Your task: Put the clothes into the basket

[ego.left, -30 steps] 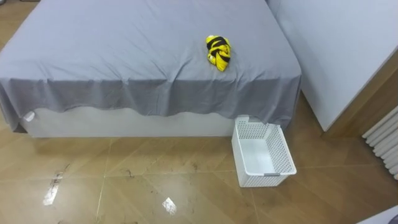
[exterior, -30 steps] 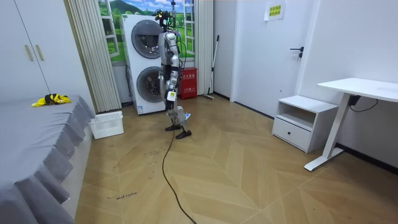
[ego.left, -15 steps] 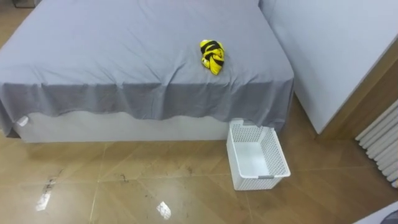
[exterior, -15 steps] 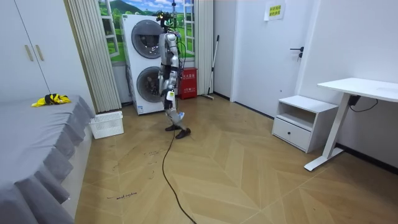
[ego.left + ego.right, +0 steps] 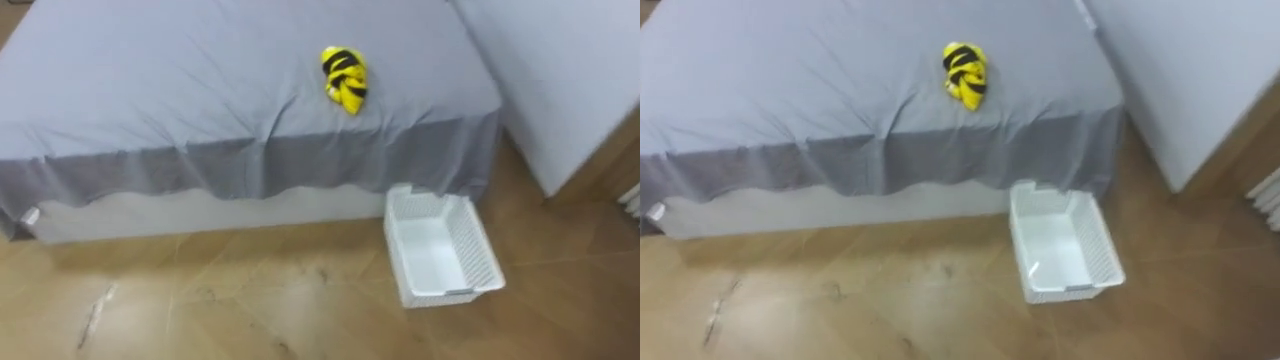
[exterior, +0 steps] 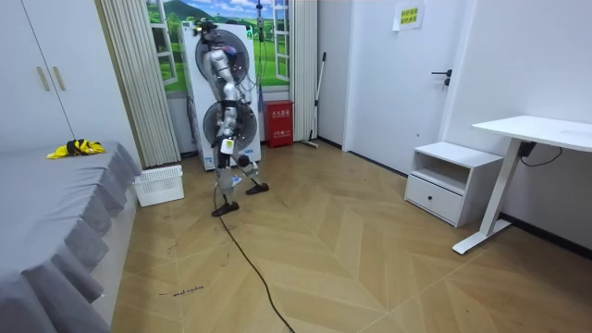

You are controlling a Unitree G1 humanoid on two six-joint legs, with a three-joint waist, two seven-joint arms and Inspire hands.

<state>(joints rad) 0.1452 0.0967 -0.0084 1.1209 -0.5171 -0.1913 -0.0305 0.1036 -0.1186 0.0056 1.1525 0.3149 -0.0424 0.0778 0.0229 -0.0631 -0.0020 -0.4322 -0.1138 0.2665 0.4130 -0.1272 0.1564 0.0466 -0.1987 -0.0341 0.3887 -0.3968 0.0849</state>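
the robot has taken a step since a moment ago. in the room view it has moved toward that view's left, away from the little red box (image 6: 277, 125) and across the front of the tall white stacked washing machines (image 6: 194, 55). it leans forward with its feet apart, so it looks like it is mid walk. it is now nearer the bed, but there is a stretch of brown wooden floor (image 5: 250, 310) between it and the bed.

the eye views have shifted too. that is the head camera moving, not the things.

the yellow and black bundle of clothes (image 5: 345, 78) has not moved. it lies on top of the big bed with the grey sheet (image 5: 150, 90), a little way back from the edge. the white plastic basket with little holes (image 5: 478, 248) stands on the floor just beside the bed, below the clothes and a bit to the right. you can see its bottom, and there is nothing in it.

the robot's hands (image 6: 226, 148) hang low by its body. they are too small there to tell if they are open or closed.

so nothing is picked up yet. i think you are on the walking part, and you need to get close to the bed edge before you can reach.
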